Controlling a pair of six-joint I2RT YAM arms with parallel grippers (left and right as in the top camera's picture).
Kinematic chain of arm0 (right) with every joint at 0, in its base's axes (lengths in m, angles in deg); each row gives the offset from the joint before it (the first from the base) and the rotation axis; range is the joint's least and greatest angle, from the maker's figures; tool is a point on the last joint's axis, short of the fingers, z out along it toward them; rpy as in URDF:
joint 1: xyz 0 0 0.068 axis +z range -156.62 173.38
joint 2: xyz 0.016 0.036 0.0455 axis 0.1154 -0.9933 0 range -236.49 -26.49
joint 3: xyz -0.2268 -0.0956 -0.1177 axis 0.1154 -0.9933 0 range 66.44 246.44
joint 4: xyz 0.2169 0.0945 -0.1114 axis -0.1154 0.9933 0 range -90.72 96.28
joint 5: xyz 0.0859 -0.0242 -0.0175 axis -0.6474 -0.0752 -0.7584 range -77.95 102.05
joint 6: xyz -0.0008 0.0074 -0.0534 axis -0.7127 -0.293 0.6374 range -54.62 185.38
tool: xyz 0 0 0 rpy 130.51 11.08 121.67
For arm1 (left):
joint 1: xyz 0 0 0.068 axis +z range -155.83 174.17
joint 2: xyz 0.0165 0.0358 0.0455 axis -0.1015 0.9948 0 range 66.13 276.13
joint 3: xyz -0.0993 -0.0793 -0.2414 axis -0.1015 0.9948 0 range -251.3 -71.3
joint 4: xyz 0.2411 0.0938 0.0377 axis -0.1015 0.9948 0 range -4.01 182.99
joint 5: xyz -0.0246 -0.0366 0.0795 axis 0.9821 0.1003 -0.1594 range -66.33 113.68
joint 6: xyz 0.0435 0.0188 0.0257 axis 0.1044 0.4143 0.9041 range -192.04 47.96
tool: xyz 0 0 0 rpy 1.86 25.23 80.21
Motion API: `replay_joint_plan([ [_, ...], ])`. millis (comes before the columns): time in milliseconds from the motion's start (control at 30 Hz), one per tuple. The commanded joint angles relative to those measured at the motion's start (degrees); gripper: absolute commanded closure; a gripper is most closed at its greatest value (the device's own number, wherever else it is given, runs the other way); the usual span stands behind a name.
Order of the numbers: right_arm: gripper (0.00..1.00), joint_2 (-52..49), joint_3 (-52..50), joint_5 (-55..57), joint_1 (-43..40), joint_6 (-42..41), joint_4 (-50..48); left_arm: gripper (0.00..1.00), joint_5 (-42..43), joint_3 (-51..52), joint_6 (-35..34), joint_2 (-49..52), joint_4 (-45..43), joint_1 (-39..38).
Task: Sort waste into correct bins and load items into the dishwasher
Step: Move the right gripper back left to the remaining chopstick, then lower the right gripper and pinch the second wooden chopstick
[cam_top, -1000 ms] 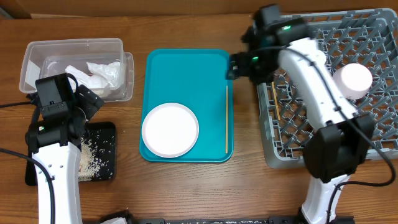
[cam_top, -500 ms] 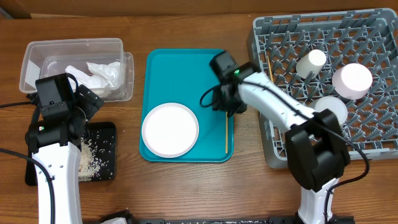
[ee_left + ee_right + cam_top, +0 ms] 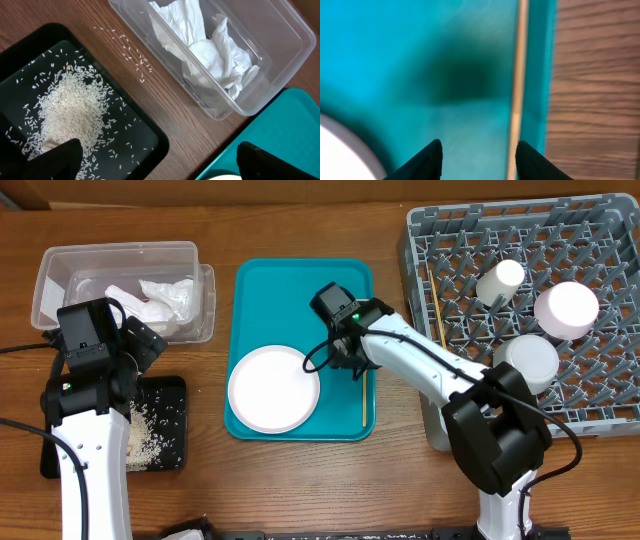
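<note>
A thin wooden chopstick (image 3: 364, 385) (image 3: 518, 75) lies along the right edge of the teal tray (image 3: 290, 290). My right gripper (image 3: 347, 358) (image 3: 480, 162) hangs low over it, jaws partly open, with the stick just inside the right finger and nothing gripped. The round white plate (image 3: 273, 388) rests on the tray to its left. The grey dish rack (image 3: 600, 415) holds another chopstick (image 3: 437, 305), a small white cup (image 3: 500, 280), a pink-white bowl (image 3: 566, 308) and a pale bowl (image 3: 530, 362). My left gripper (image 3: 135, 350) (image 3: 162, 167) stands wide open and empty over the black tray (image 3: 145, 135).
The clear tub (image 3: 120, 255) (image 3: 280, 60) at the back left holds crumpled white napkins (image 3: 160, 300) (image 3: 205, 50). A heap of rice (image 3: 145, 430) (image 3: 70, 105) sits in the black tray (image 3: 172, 395). A few loose grains (image 3: 130, 50) lie on the wood between tub and tray.
My right arm has swung from the dish rack leftward and down onto the teal tray beside the chopstick, and its jaws have narrowed. The left arm has not moved.
</note>
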Motion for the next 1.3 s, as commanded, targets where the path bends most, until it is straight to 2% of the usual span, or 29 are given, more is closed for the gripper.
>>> replay_joint_plan([
  [0, 0.51, -1.2, -0.4, 2.6, -1.0, -0.2, -0.5, 0.00, 0.2, -0.9, 1.1, -0.5, -0.1, 0.2],
  [533, 0.54, -4.3, -0.8, 0.2, -1.0, -1.7, -1.2, 0.00, 0.2, -0.9, 1.1, -0.5, -0.1, 0.2],
  [800, 0.54, -7.2, -0.8, -5.3, -1.2, -1.7, -0.9, 0.00, 0.2, -0.9, 1.1, -0.5, -0.1, 0.2],
  [900, 0.67, -7.3, -0.7, -7.4, -1.2, -1.7, -0.4, 0.00, 0.2, -0.9, 1.1, -0.5, -0.1, 0.2],
  [1067, 0.94, -7.3, 1.3, -9.1, -1.3, -2.2, 1.5, 0.00, 0.2, -0.9, 1.1, -0.5, -0.1, 0.2],
  [1267, 0.96, -7.2, 9.9, -9.1, -2.9, -2.6, 9.0, 0.00, 0.2, -0.9, 1.1, -0.5, -0.1, 0.2],
])
